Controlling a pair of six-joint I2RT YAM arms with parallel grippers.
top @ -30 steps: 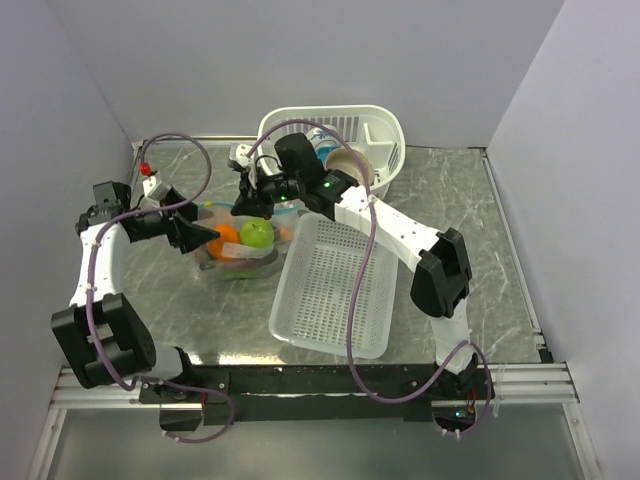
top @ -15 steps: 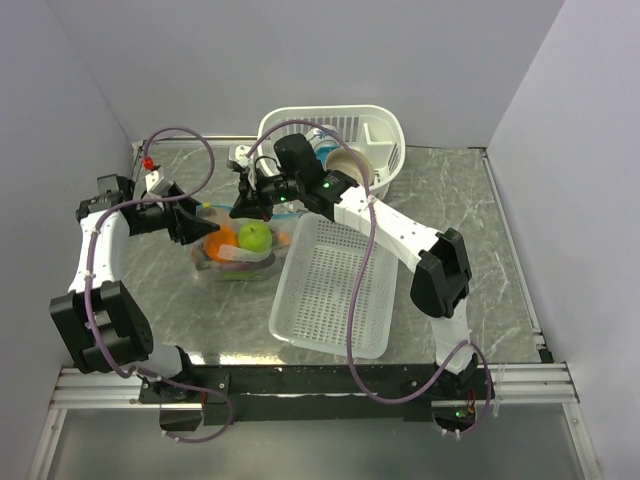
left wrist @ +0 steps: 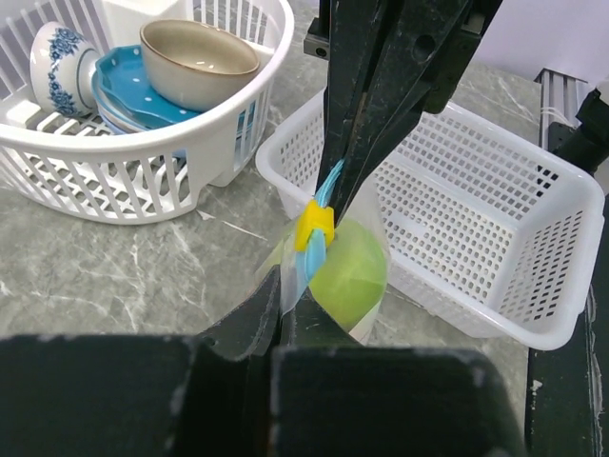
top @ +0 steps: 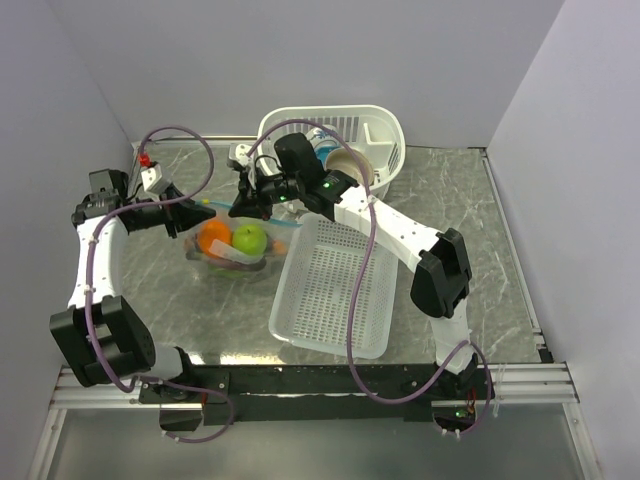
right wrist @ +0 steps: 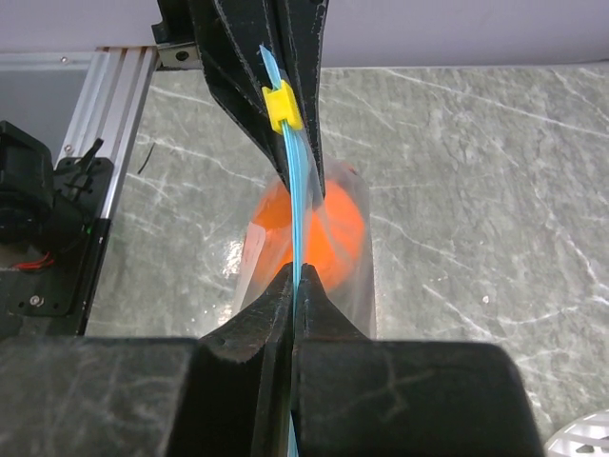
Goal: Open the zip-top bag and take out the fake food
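Bag (top: 226, 262): my left fingers (left wrist: 255, 319) and right fingers (right wrist: 269, 314) pinch its mouth close together; tensioned, I judge, for opening.

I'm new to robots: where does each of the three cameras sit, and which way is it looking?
Top external: fixed above and behind the arms, looking down at the table; both whole arms, left pincer and right pincer show.
Left wrist: on the left arm, looking past its own fingers at the zip-top bag, green fruit and right pincer.
Right wrist: on the right arm, facing the opposite way: orange ball, left pincer.
Shared: both wrist views show the yellow slider from opposite sides.
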